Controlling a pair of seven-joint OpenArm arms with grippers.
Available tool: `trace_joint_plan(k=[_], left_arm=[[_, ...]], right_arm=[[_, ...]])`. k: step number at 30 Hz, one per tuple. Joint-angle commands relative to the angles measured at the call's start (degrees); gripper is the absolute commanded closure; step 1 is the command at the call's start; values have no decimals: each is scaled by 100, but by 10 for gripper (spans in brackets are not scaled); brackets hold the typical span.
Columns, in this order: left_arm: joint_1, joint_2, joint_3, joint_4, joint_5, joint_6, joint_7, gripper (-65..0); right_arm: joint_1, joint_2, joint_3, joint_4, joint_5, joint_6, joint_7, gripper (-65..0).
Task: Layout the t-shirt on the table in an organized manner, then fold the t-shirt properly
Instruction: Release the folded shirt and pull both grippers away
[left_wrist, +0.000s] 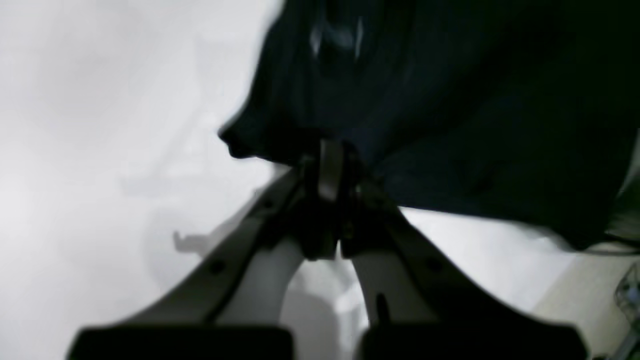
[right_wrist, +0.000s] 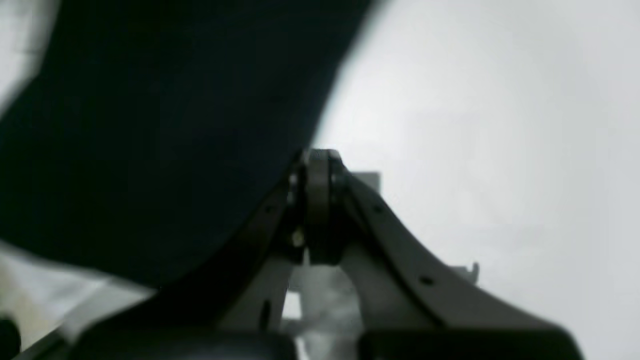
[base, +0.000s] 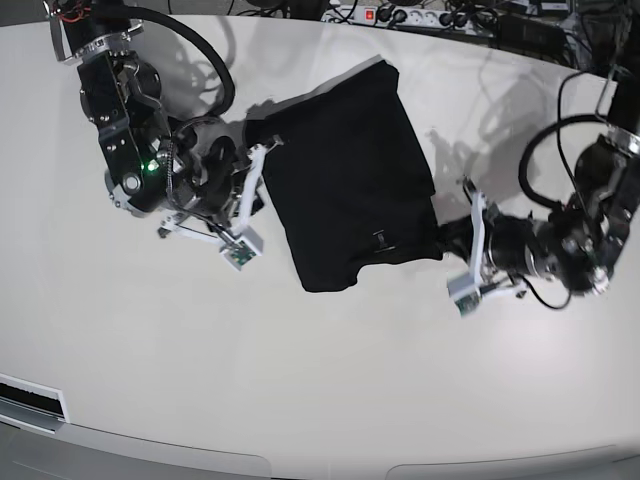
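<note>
I counted one t-shirt (base: 345, 195), black, lying partly folded on the white surface (base: 300, 390), between two arms. Left gripper (left_wrist: 327, 167) had its jaws clamped together on the shirt's edge. Right gripper (right_wrist: 320, 172) was likewise fully closed at the opposite edge; I took it to be pinching fabric, though the blur left that uncertain. One small pale tag (base: 379, 237) showed near the hem.

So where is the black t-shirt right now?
In the base view the t-shirt lies on the white table, up near the far edge, between the two robot hands, the right hand and the left hand, each pinching one side.
</note>
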Motion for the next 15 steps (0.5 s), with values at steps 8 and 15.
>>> trace_joint_plan(k=[8, 15], left_arm=[[393, -184, -2127, 131, -2282, -350, 680, 0], [1228, -190, -2894, 129, -2203, -360, 848, 0]], right_arm=[[-26, 17, 61, -761, 24, -391, -13, 0], [-321, -151, 61, -660, 1084, 748, -343, 0]])
